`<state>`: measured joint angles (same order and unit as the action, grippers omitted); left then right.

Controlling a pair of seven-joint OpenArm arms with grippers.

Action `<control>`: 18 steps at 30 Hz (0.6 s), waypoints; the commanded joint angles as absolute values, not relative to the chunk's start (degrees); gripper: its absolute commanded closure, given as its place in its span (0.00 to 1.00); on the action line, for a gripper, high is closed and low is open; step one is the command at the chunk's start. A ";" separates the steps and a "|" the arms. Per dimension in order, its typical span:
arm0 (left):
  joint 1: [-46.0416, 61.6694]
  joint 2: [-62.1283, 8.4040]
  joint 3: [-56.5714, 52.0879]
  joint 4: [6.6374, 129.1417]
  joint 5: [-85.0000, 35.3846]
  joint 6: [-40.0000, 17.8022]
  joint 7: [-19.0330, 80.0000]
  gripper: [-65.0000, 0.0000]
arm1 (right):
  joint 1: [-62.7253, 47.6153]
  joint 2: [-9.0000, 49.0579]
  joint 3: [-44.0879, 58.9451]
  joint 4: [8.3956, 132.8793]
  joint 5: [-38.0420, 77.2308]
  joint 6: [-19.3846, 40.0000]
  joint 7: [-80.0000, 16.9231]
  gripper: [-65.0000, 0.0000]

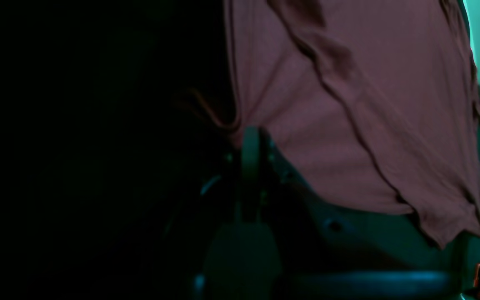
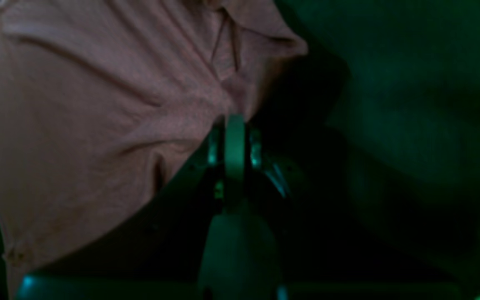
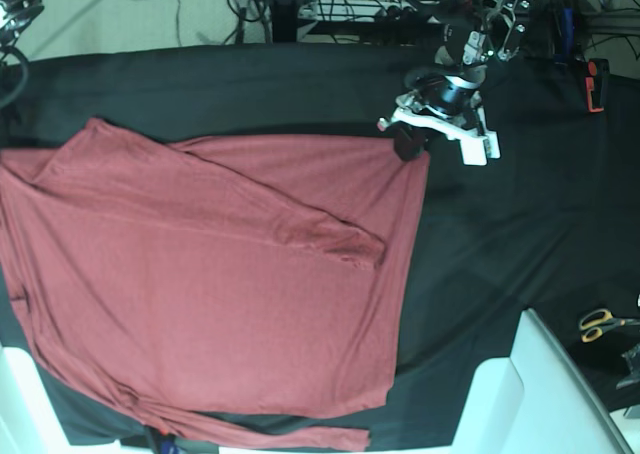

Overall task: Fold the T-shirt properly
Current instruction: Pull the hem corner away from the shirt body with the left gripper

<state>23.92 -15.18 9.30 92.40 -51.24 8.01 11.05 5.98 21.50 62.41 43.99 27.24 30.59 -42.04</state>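
I am looking down on the shirt (image 3: pixel 200 284), which is lying spread over the black cloth (image 3: pixel 500 224) and filling the left and middle of the base view, from the left edge across to just past centre. A sleeve is lying folded across its body, ending in a bunched ridge near the middle of the frame.

My left gripper (image 3: pixel 410 146) is sitting at the shirt's upper right corner, in the upper right of the base view. In my left wrist view, my left gripper (image 1: pixel 250 139) is pressed together at the middle of the frame, and the edge of the shirt (image 1: pixel 348 104) is meeting the fingertips there, so I am pinching that corner. The fabric is filling the upper right of this view, with a long crease running diagonally across it.

My right gripper (image 2: pixel 234 125) is not showing in the base view. In my right wrist view its fingers are closed tight at the centre of the frame, pinching the edge of the shirt (image 2: pixel 77 125), which is filling the left half with wrinkles running toward the fingertips.

A pair of scissors (image 3: pixel 603 322) is lying at the right edge of the base view, well apart from the shirt.
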 commanded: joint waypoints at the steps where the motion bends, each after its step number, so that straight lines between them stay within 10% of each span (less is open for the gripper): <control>1: 24.66 -15.25 9.27 93.76 -51.38 7.52 10.33 1.00 | 6.02 23.08 62.64 45.14 28.00 30.81 -41.36 1.00; 18: 30.20 -18.24 9.19 99.74 -51.38 7.52 10.33 1.00 | 0.22 21.41 62.64 55.60 28.00 31.08 -46.90 1.00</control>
